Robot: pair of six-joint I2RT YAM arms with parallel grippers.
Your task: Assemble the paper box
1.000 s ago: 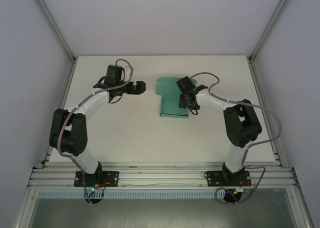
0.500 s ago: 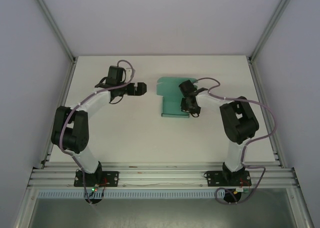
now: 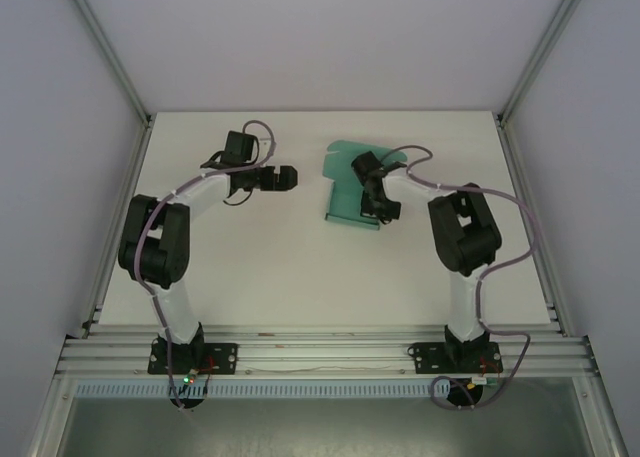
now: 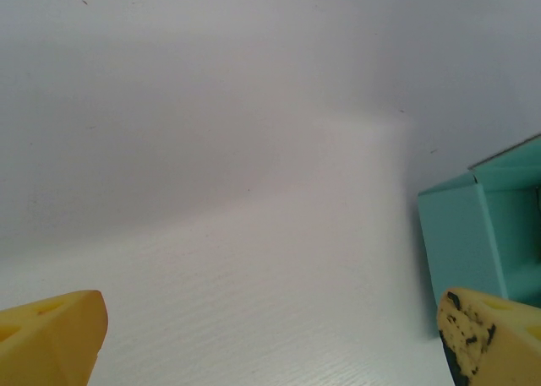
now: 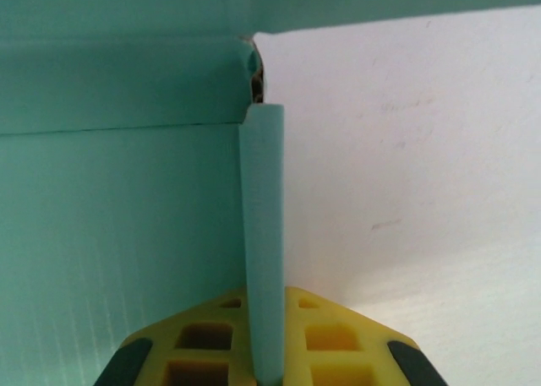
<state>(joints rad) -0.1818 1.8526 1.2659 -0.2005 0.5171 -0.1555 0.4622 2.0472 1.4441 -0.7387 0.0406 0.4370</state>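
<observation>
Our left end effector (image 3: 288,177) hovers with its fingers wide apart over the tabletop (image 3: 250,267), left of the paper box (image 3: 345,182). Our right end effector (image 5: 269,352) is clamped on an upright flap (image 5: 262,234) along the box's right side. We see the box lying part-folded on the tabletop.

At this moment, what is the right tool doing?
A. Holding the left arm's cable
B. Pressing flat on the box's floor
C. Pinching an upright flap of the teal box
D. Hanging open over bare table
C: in the right wrist view the right tool is closed on a thin upright flap of the paper box, which stands edge-on between its jaws.
</observation>
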